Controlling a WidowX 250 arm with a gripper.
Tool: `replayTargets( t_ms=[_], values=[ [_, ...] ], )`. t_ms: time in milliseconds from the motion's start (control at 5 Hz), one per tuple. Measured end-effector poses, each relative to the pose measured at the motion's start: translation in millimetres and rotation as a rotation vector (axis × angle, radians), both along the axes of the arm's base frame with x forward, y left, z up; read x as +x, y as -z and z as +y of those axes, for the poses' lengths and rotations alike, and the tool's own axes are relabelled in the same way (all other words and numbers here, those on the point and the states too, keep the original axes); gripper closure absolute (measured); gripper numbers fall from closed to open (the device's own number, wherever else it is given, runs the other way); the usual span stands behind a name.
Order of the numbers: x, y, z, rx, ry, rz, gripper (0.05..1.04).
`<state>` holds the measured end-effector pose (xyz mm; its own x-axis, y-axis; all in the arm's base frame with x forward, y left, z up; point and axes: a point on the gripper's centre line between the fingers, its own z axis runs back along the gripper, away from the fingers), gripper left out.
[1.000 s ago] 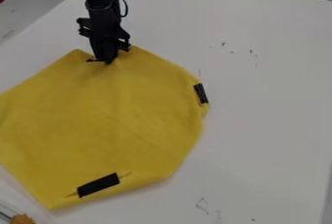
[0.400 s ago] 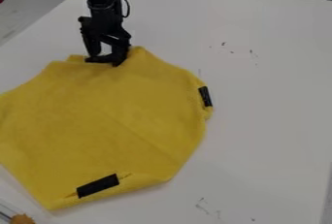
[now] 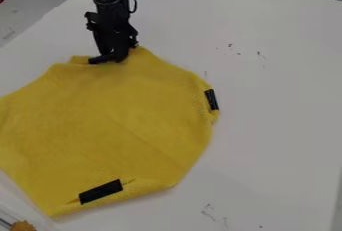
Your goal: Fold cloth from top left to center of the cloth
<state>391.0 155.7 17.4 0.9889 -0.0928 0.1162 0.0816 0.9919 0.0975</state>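
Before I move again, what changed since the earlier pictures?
The gripper has shifted slightly up and right in view. The creases beside it in the yellow cloth have smoothed out, and the cloth's right-hand black strip has slid slightly right and down. The lower black strip stayed put.

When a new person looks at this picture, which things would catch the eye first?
Most likely the big yellow cloth, spread over the left and lower-left part of the white table. Next come two black strips on it, one near its bottom edge and one at its right edge. The black gripper also stands out, at the cloth's upper edge.
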Motion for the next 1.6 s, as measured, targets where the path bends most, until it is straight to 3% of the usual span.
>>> replayTargets(
  t_ms=[200,400,600,1000,1200,1400,1600],
  values=[
    [3,0.2,1,-0.001,0.001,0.005,0.884],
    [4,-0.3,2,0.000,-0.005,-0.002,1.004],
    [0,2.4,1,0.012,-0.011,0.011,1.025],
    [-10,-40.7,-43,0.163,0.094,-0.030,1.026],
    [-26,-56.7,-64,0.213,0.108,-0.042,1.026],
    [-51,-58.6,-83,0.194,0.108,-0.008,1.026],
    [-81,-43.6,-102,0.121,0.120,0.016,1.026]
  ],
)
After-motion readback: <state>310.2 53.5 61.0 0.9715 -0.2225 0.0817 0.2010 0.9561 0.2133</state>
